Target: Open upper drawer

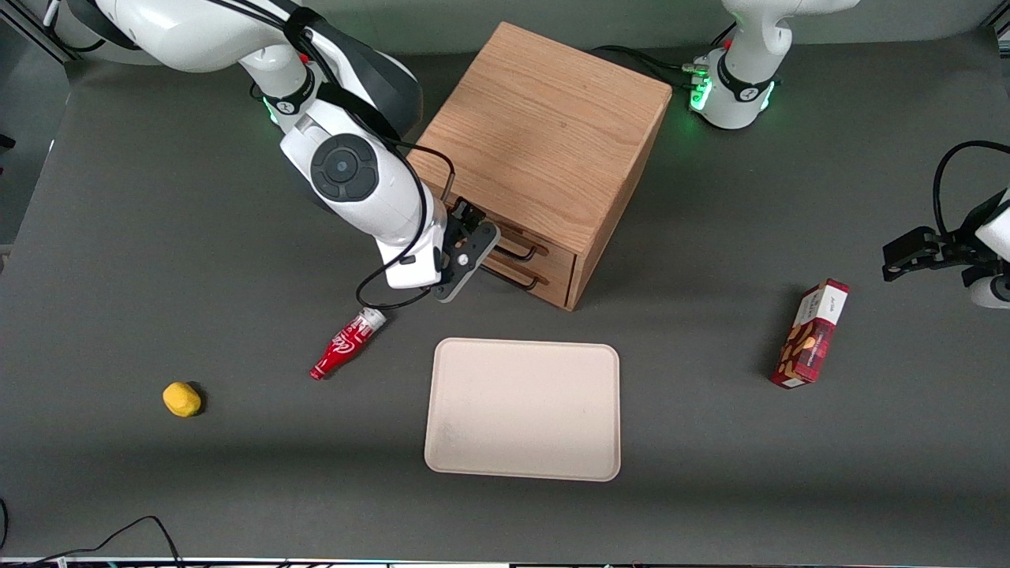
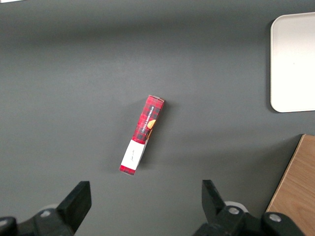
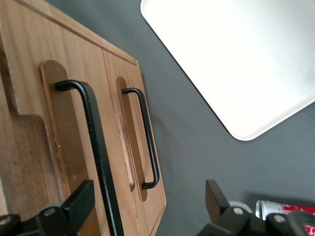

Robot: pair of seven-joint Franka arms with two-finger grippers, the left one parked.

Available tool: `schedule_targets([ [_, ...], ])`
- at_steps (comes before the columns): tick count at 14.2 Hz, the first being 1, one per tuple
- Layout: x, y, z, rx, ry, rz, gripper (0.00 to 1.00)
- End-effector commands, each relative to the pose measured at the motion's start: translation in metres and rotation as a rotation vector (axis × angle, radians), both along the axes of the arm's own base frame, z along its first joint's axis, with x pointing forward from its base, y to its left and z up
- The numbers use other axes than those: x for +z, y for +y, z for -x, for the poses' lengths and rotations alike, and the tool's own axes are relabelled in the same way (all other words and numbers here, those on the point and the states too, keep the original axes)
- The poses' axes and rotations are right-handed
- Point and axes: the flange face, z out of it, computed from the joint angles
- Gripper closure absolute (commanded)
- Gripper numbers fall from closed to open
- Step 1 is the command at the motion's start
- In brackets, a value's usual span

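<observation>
A robot gripper (image 1: pixel 471 241) hovers right in front of a wooden cabinet (image 1: pixel 544 134), its two fingers spread wide and holding nothing. The step in hand looks like the approach to the upper drawer (image 3: pixel 61 147), which appears shut or barely out. That drawer's black bar handle (image 3: pixel 96 147) runs between the spread fingers, close to one finger (image 3: pixel 78 201) and apparently not yet gripped. The lower drawer's handle (image 3: pixel 147 140) lies farther out. Next, the fingers likely need to close around the upper bar, then pull straight out from the cabinet.

No lettering reads clearly on the red bottle (image 1: pixel 346 344) or red box (image 1: pixel 812 334).
</observation>
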Motion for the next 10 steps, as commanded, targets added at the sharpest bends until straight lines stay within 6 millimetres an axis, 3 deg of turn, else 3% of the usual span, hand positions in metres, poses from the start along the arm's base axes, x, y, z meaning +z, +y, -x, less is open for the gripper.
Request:
schedule_targets([
  [1,-0.012,0.013,0.002,0.052,-0.017,-0.023,0.0],
  [5,-0.032,0.016,-0.004,0.045,-0.017,-0.046,0.0],
  [8,-0.043,0.009,-0.013,0.076,-0.042,-0.033,0.0],
  [10,-0.049,-0.005,-0.026,0.088,-0.052,-0.025,0.0],
])
